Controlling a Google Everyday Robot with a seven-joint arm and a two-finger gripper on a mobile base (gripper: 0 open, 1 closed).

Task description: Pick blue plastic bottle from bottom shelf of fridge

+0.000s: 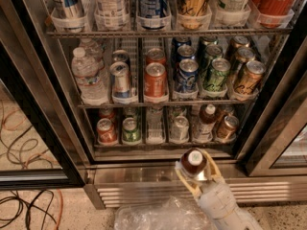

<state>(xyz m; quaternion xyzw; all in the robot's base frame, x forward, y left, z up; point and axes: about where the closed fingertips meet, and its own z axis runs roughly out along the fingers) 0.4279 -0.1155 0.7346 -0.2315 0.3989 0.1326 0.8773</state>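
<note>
blue plastic bottle [193,161] outside the fridge [144,172], before its lower front edge, right of centre, above base grille [144,193], long axis near vertical, white cap up toward camera, gripper [195,168] fingers [184,179] pinching its body, bottom shelf [154,129] behind

Matt gripper [194,161] at steel grille [144,193] grips glossy, prob. plastic, bottle [188,166].

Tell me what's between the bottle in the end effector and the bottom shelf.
Only a bare steel sill, in the camera view. The end effector grips the blue plastic bottle just outside, above the base grille.
</note>
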